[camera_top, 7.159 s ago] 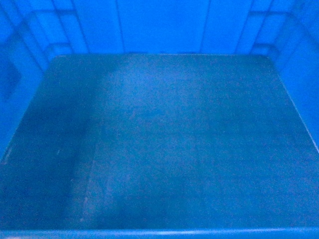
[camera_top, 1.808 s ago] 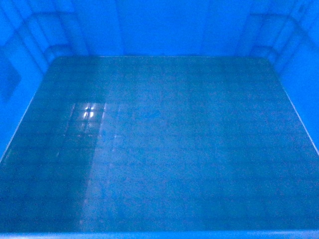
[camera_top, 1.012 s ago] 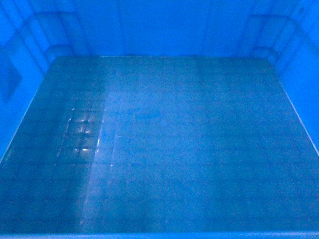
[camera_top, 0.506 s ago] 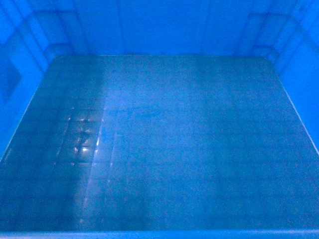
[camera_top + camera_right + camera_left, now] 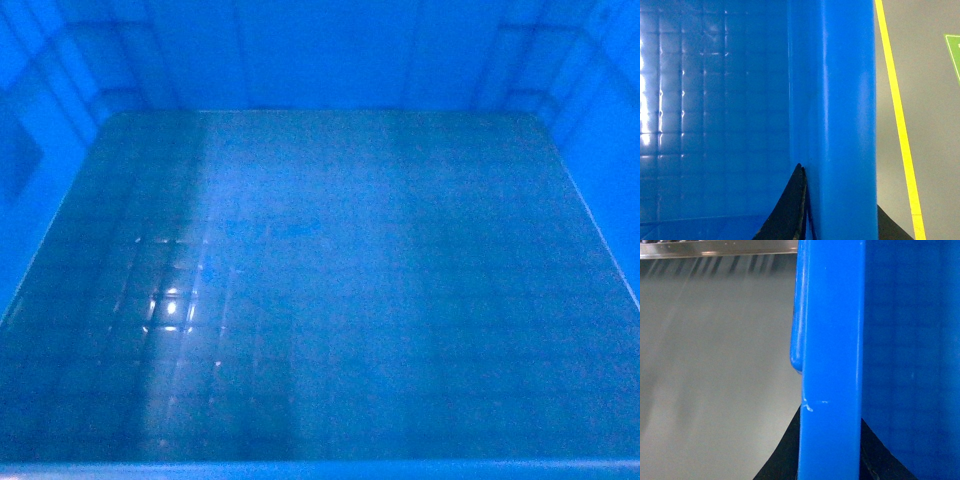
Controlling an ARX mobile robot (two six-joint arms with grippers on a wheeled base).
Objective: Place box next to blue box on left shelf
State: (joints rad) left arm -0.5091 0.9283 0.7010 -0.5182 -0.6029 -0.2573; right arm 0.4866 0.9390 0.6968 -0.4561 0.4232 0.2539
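Plastic fills the head view edge to edge: the box sits right under the camera, blocking everything beyond it, so neither arm nor shelf shows here. Its bright-blue walls rise at top and sides, and its darker floor carries a faint grid with a small glint at lower left.

Left wrist view: the thick blue rim runs upright through the middle, and the left gripper straddles it, black fingers on either side, clamped on the box's wall. Beside the box lies smooth grey floor, with a metal rail along the top.

Right wrist view: the right gripper likewise pinches the opposite rim, one dark finger inside, one outside. Grid-patterned floor of the box gleams on the left; outside, grey floor bears a yellow line and a green patch.
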